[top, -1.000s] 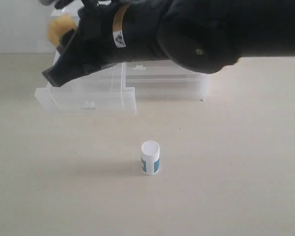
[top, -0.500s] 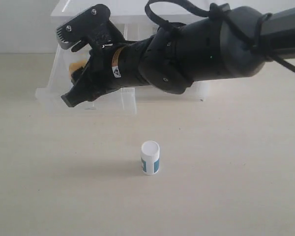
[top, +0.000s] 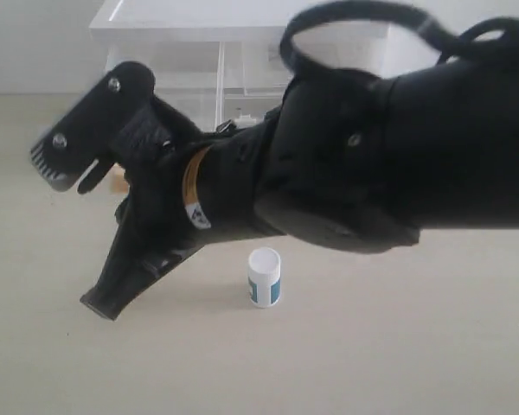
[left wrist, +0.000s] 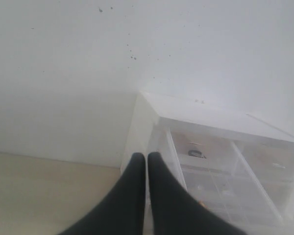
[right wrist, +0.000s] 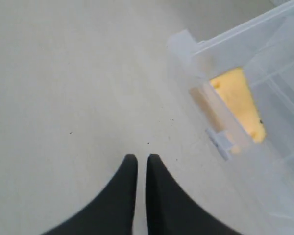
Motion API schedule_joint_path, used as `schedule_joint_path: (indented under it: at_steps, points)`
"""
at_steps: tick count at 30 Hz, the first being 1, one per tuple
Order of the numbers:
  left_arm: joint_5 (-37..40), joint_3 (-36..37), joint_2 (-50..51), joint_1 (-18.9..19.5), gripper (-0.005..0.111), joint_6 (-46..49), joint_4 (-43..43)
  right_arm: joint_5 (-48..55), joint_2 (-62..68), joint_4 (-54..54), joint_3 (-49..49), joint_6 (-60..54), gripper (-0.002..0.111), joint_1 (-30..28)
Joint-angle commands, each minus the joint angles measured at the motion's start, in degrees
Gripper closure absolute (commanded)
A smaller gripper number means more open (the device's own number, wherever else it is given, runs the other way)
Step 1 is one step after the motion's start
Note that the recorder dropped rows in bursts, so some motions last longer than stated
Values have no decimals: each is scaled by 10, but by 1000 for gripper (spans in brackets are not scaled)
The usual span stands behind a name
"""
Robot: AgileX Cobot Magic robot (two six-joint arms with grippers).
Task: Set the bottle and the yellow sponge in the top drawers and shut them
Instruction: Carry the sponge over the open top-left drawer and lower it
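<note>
Right pincer (right wrist: 138, 157): closed to a sliver, empty, over the tabletop (right wrist: 63, 73); left pincer (left wrist: 146, 155): closed, empty, facing the cabinet (left wrist: 210, 122). Yellow sponge (right wrist: 237, 105): lying inside the pulled-out clear drawer (right wrist: 245, 27). Bottle (top: 264, 277): upright on the tabletop, before the cabinet.

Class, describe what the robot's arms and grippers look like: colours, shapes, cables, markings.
The left gripper and right gripper each have two slim, tapering matte-black fingers. The right arm is bulky and black with rounded housings, a black cable looped over it, and an orange band bearing a white sticker.
</note>
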Motion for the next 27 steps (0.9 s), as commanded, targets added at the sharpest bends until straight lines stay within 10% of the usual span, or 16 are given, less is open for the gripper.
schedule_joint_path:
  at_steps: [1, 17, 27]
  points:
    - [-2, 3, -4, 1, 103, -4, -4, -64, 44, -50, 2, -6, 102, -12]
    - [1, 3, -4, 1, 103, -4, -4, 41, 91, -95, -137, -4, 102, -95]
    - [-3, 3, -4, 1, 103, -15, -4, 109, 52, -87, -133, -56, 102, 21]
